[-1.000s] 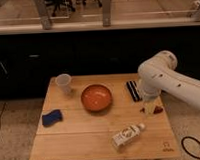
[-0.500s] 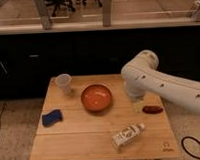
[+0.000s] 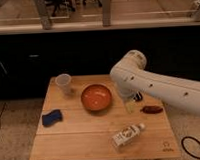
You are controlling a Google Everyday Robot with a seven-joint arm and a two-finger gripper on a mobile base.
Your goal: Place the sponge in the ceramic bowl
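The dark-blue sponge (image 3: 51,117) lies on the wooden table (image 3: 86,140) near its left edge. To its right, at the table's middle back, sits the orange ceramic bowl (image 3: 96,97), with nothing in it. My white arm comes in from the right and bends over the table just right of the bowl. The gripper (image 3: 132,101) hangs well above the table under that bend, mostly hidden by the arm. It is beside the bowl's right rim and far from the sponge.
A translucent white cup (image 3: 63,84) stands at the back left corner. A dark-red flat object (image 3: 152,110) lies at the right edge, and a white bottle (image 3: 127,135) lies on its side at the front right. A dark cabinet front runs behind the table.
The arm has swung leftward across the table's right side, bringing its bend and the gripper closer to the bowl. The sponge, bowl, cup and bottle have not moved.
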